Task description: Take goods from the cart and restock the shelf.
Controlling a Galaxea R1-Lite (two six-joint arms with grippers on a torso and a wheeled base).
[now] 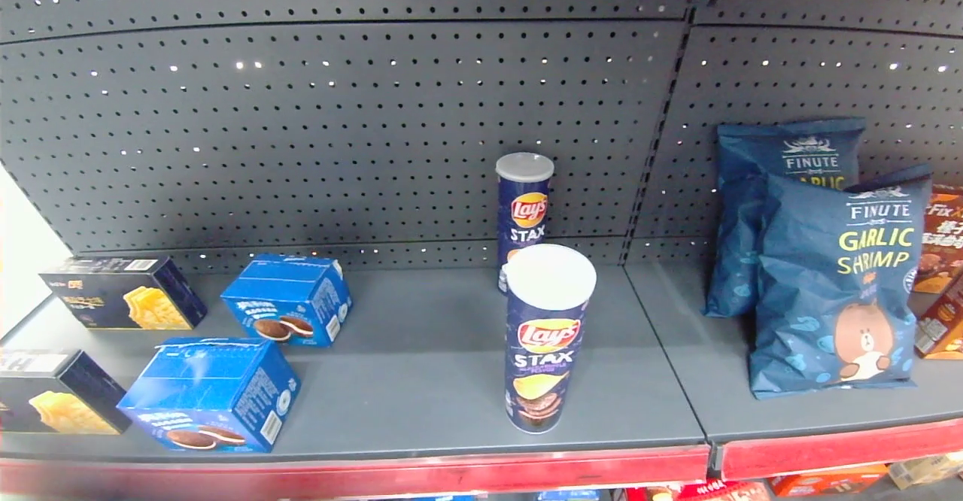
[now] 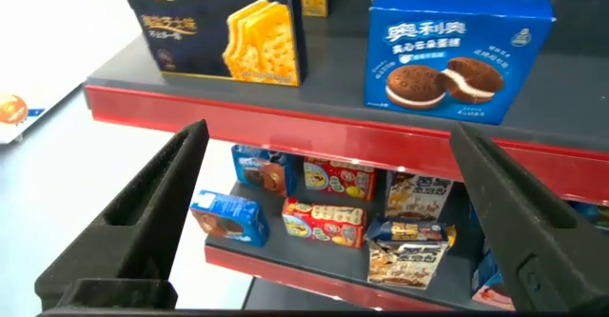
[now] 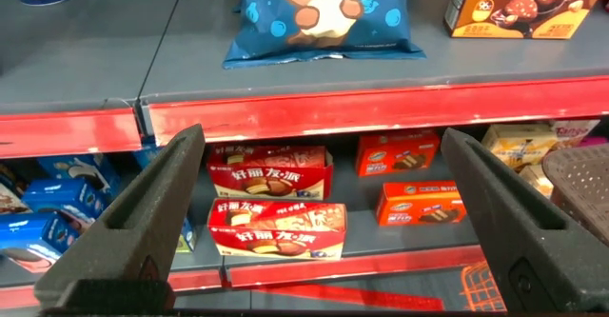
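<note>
- right, the shelf (image 1: 421,365) has two chip cans standing upright in the middle. the front can (image 1: 543,343) is near the red lip, and the back can (image 1: 524,207) is straight behind it, by the pegboard.
- left of the cans i see a front cookie box (image 1: 214,396) and a rear cookie box (image 1: 290,309), both blue. further left are a front cracker box (image 1: 53,392) and a rear cracker box (image 1: 124,290), both dark.
- in the right bay a front bag (image 1: 839,283) stands overlapping a back bag (image 1: 782,162), with brown boxes (image 1: 940,260) at the far edge.
- my left gripper (image 2: 328,131) hangs before the red lip, below the front cookie and cracker boxes. its fingers are spread wide with nothing between them.
- my right gripper (image 3: 324,134) hangs before the lip under the front bag. its fingers are likewise spread and hold nothing.
- a lower shelf (image 3: 314,269) beneath holds small snack boxes.
</note>
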